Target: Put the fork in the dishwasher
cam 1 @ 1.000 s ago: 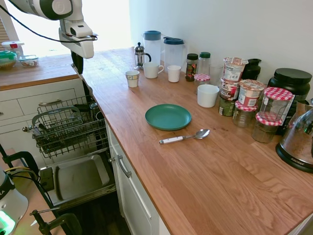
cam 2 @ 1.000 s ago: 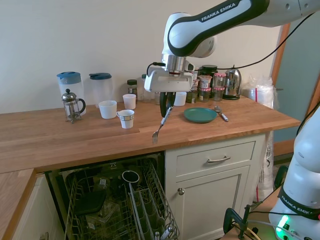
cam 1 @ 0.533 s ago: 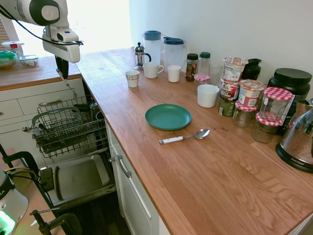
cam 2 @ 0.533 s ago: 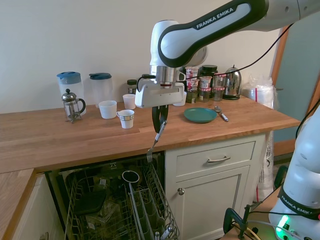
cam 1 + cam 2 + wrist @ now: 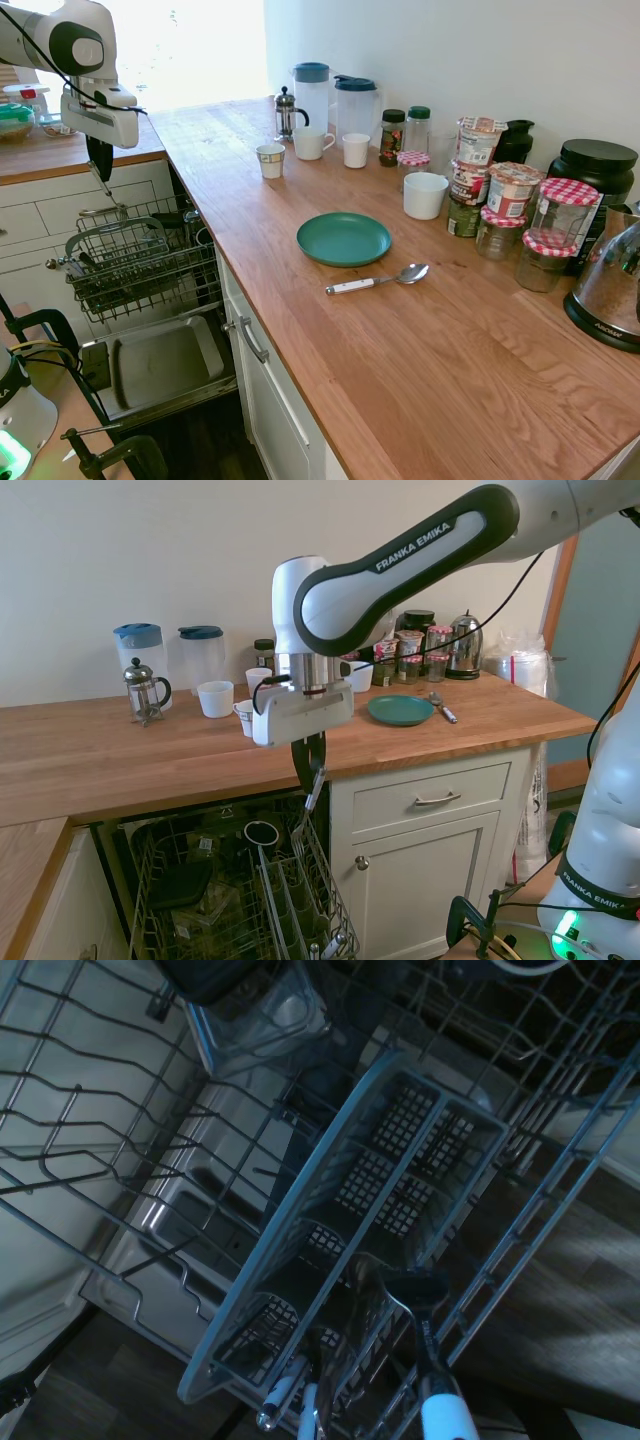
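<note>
Having swung off the worktop, the white arm's gripper (image 5: 309,770), jaws pinching the white-handled, silver-tined fork (image 5: 309,807), now hangs over the dishwasher's dark grey wire rack (image 5: 225,895), so release looks near.

The hand (image 5: 309,776) is carrying the fork (image 5: 306,813) off the counter (image 5: 120,752) edge and lowering it, tines down, over the dishwasher (image 5: 215,890) rack.

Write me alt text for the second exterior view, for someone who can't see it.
A white robot arm's gripper holds a fork by its white handle, tines down, just above the pulled-out wire rack of the open dishwasher. Behind it, a wooden counter carries pitchers, cups, jars and a green plate.
</note>
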You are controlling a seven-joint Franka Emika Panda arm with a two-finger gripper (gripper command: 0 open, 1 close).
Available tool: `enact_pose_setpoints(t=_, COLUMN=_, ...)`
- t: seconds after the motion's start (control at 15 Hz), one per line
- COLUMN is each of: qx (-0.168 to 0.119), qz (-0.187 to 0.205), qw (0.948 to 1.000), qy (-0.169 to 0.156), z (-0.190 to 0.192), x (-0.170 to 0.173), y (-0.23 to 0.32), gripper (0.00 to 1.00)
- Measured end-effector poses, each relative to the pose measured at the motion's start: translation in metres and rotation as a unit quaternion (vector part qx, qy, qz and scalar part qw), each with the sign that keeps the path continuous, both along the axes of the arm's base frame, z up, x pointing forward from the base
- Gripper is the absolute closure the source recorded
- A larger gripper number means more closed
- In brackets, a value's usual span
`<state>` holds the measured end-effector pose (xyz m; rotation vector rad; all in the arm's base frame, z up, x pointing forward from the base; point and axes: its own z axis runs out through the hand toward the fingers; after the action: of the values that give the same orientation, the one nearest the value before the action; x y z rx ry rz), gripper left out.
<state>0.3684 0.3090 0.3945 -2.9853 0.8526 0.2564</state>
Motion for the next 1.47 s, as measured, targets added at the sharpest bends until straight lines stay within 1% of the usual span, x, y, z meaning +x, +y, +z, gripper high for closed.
enact_pose_setpoints(t=0.53, qx=0.000, qz=-0.008, qw=0.9994, qy=0.035, z=-0.072, x=0.011, y=0.009, gripper=1.00)
enact_pose_setpoints(t=0.73, qx=0.000, qz=-0.017, qw=0.9990, qy=0.042, z=-0.095, x=0.020, y=0.004, gripper=1.00)
enact_pose_setpoints(t=0.87, qx=-0.003, qz=-0.020, qw=0.9989, qy=0.043, z=-0.103, x=0.023, y=0.001, gripper=1.00)
enact_pose_setpoints(t=1.07, qx=-0.014, qz=-0.024, qw=0.9986, qy=0.046, z=-0.116, x=0.025, y=0.000, gripper=1.00)
enact_pose_setpoints(t=1.27, qx=-0.026, qz=-0.025, qw=0.9978, qy=0.056, z=-0.142, x=0.027, y=0.007, gripper=1.00)
enact_pose_setpoints(t=1.47, qx=-0.037, qz=-0.028, qw=0.9970, qy=0.062, z=-0.160, x=0.038, y=0.011, gripper=1.00)
